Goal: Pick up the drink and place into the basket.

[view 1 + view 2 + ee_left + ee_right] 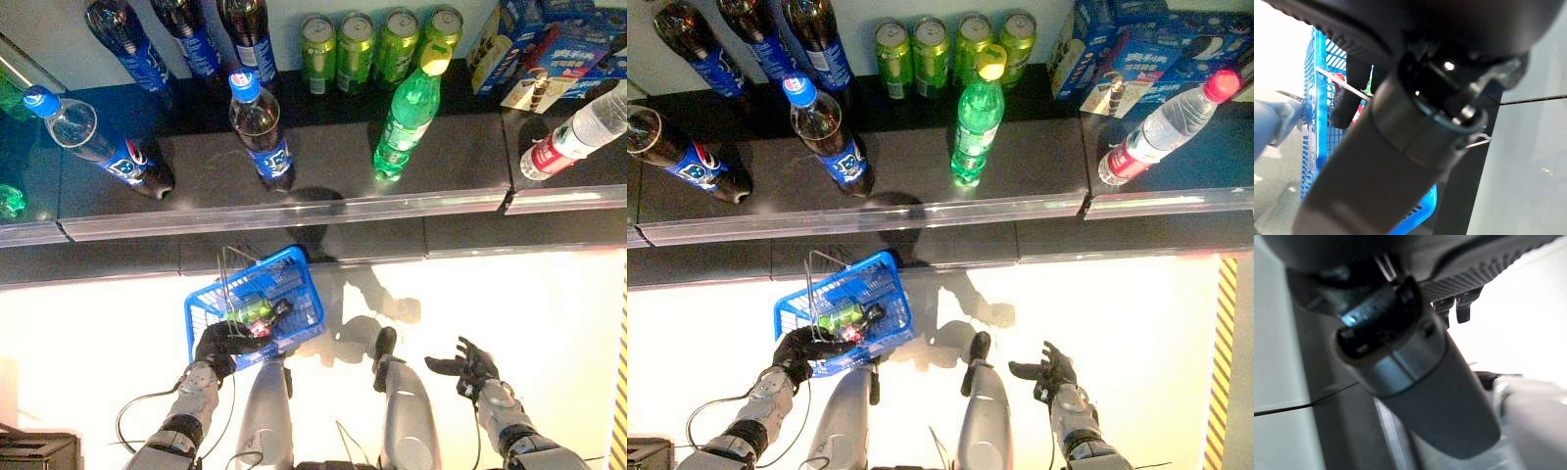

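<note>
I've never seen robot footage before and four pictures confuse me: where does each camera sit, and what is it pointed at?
Left eye view: on the head, looking down at the shelf of drinks, the blue basket, both arms.
Right eye view: beside it, same scene; right hand open, holding nothing.
Left wrist view: on the left arm, along the left hand toward the basket.
Right wrist view: on the right arm; mostly its own hand.
Shared: both eyes show a green can lying in the basket, left hand at its rim.

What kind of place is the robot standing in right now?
Most likely a shop or a mock-up of one: a dark shelf stocked with cola bottles, green cans and snack boxes, and a blue shopping basket held by the left hand.
</note>
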Controlling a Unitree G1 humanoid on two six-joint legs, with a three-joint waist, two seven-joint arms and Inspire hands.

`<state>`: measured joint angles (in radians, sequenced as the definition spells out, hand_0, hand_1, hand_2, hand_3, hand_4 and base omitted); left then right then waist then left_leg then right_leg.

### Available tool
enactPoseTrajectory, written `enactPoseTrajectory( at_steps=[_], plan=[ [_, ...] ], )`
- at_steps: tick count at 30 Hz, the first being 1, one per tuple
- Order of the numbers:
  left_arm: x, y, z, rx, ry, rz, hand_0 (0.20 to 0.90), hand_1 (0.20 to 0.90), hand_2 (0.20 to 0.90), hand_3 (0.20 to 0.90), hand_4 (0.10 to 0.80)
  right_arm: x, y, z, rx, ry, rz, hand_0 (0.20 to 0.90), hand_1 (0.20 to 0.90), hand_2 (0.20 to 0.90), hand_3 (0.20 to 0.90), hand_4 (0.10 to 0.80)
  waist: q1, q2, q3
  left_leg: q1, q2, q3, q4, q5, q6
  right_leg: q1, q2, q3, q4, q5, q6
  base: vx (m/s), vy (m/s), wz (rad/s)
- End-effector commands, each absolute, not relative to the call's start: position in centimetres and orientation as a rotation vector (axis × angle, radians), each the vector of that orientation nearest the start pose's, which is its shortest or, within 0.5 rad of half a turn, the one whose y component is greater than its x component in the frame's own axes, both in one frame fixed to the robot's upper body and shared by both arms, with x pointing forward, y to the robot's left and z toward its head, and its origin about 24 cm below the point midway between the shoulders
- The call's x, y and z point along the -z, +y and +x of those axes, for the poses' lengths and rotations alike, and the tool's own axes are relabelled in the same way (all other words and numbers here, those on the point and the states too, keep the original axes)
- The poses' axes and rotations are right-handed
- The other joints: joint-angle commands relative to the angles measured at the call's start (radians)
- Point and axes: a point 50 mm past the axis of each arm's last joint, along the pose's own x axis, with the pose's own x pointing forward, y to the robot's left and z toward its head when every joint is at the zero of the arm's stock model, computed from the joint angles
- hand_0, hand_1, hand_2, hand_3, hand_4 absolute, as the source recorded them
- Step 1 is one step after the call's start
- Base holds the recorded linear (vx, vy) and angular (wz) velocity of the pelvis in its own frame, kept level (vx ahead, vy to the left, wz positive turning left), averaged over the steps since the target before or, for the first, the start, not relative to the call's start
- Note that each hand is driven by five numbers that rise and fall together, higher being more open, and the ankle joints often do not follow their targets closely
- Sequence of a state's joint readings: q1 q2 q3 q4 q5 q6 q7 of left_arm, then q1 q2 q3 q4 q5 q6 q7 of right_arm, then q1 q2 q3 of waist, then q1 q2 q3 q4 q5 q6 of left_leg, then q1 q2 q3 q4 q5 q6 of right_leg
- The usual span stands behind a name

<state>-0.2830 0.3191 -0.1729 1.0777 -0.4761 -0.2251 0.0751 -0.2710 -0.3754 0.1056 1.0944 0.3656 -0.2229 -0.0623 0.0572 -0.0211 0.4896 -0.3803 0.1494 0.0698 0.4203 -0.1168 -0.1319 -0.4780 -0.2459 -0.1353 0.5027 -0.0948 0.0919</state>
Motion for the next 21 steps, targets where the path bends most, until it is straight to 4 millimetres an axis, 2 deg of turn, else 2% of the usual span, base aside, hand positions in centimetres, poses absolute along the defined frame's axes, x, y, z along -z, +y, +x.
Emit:
enactPoseTrajectory(
  at_steps=[1,3,4,7,11,12,21],
  plan=[
    [7.2,27.6,22.2,-0.34,0.471,0.026,0.3,0.3,0.3,0.2,0.1,4.5,-28.1,24.6,0.285,0.351,-0.114,0.9,0.9,0.9,0.9,0.8,0.022,-0.016,-0.073,-0.063,0.0,-0.052,0.059,-0.017,0.053,-0.005,-0.042,0.004,0.025,0.009,0.032,0.008,-0.067,-0.01],
    [7.2,27.8,22.0,-0.346,0.469,0.031,0.3,0.3,0.3,0.2,0.1,2.2,-26.9,26.2,0.238,0.219,-0.109,0.9,0.9,0.9,0.9,0.8,0.02,-0.025,-0.072,-0.066,0.0,-0.059,0.06,-0.017,0.054,-0.011,-0.038,0.003,0.033,0.007,0.033,-0.008,-0.063,0.05],
    [7.2,27.9,21.9,-0.352,0.468,0.031,0.3,0.3,0.3,0.2,0.1,0.3,-25.8,27.2,0.203,0.137,-0.11,0.9,0.9,0.9,0.9,0.8,0.017,-0.029,-0.071,-0.067,-0.002,-0.061,0.056,-0.013,0.057,-0.018,-0.035,0.003,0.039,0.008,0.033,-0.015,-0.056,0.07],
    [7.2,27.9,21.8,-0.351,0.461,0.027,0.3,0.3,0.3,0.2,0.1,-3.5,-24.2,28.2,0.114,-0.049,-0.174,0.9,0.9,0.9,0.9,0.8,0.01,-0.032,-0.071,-0.06,-0.009,-0.066,0.039,-0.001,0.063,-0.022,-0.029,0.002,0.043,0.007,0.033,-0.004,-0.014,0.02],
    [7.2,27.8,21.7,-0.354,0.456,0.019,0.3,0.3,0.3,0.2,0.1,-5.7,-23.3,28.4,0.057,-0.153,-0.226,0.9,0.9,0.9,0.9,0.8,0.006,-0.029,-0.069,-0.056,-0.013,-0.069,0.029,0.007,0.066,-0.023,-0.029,0.002,0.046,0.005,0.035,-0.006,0.006,0.08],
    [7.3,27.8,21.5,-0.357,0.454,0.012,0.3,0.3,0.3,0.2,0.1,-8.1,-22.3,28.4,-0.01,-0.265,-0.317,0.9,0.9,0.9,0.9,0.8,0.002,-0.025,-0.066,-0.052,-0.018,-0.072,0.02,0.015,0.068,-0.025,-0.032,0.002,0.049,0.003,0.037,-0.009,0.022,0.06],
    [7.8,27.6,21.0,-0.361,0.464,0.0,0.3,0.3,0.3,0.2,0.1,-14.3,-20.2,27.6,-0.122,-0.556,-0.359,0.9,0.9,0.9,0.9,0.8,-0.002,-0.019,-0.056,-0.039,-0.012,-0.069,0.007,0.029,0.058,-0.004,-0.036,-0.006,0.035,0.0,0.039,0.001,0.004,0.0]
  ],
)
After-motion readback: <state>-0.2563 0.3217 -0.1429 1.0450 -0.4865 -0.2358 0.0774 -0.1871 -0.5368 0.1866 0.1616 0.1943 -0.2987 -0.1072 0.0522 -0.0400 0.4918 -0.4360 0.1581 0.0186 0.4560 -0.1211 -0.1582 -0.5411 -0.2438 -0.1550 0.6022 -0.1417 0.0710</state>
